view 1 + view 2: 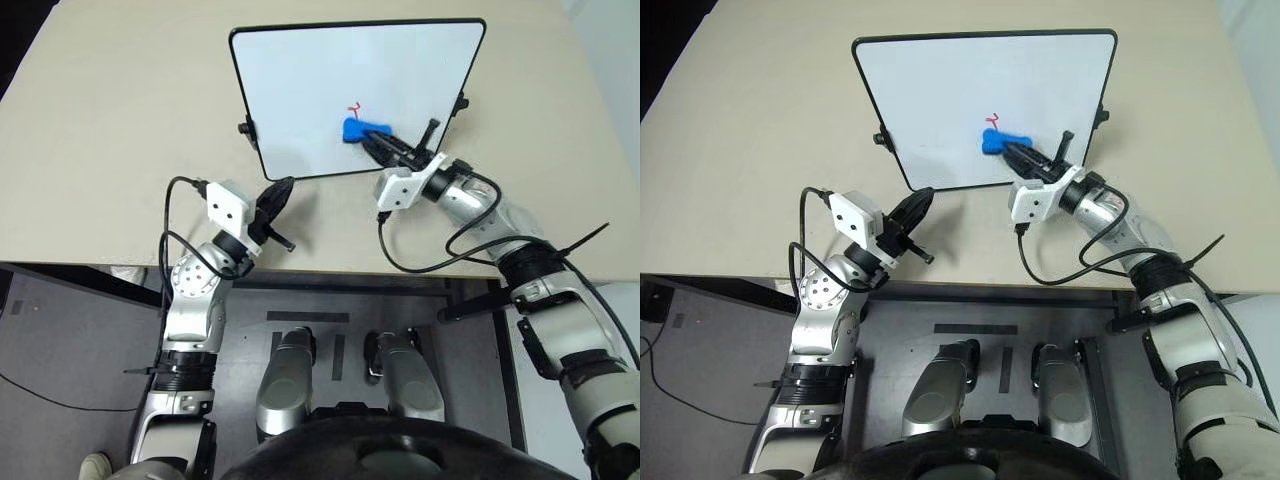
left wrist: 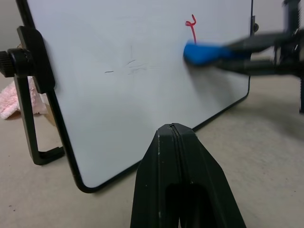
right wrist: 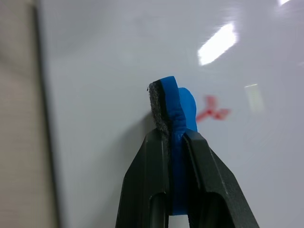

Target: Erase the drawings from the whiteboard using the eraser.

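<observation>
Standing propped on the beige table [image 1: 100, 150] is the whiteboard [image 1: 300, 90], a large white panel with rounded corners, a thin black frame and small black knobs on both side edges; in the left wrist view a black stand bracket [image 2: 33, 118] is showing at one edge, with a bit of pink cloth [image 2: 14, 97] lying behind it. The board face is looking mostly clean, carrying faint grey smudges near its middle in the left wrist view. The drawings [image 1: 353, 105] are amounting to one small red squiggle of thin marker line, shaped like a "7" or "Z", sitting just below the board's centre in the head views. The eraser [image 1: 362, 128] is a small bright blue bone-shaped piece with a dark grey felt layer along one side, seen edge-on in the right wrist view; it is lying against the board just at 6 o'clock of the squiggle, close beside the red line, though contact with the mark itself cannot be confirmed. The right gripper [image 3: 176, 135] is clamping the eraser between its two black fingers, the blue body and felt projecting beyond the tips toward the board. The left gripper [image 1: 280, 190] is hanging over the table just off the board's lower corner, at about 7 o'clock of the board, its fingers pressed together with nothing between them and not touching the frame.
</observation>
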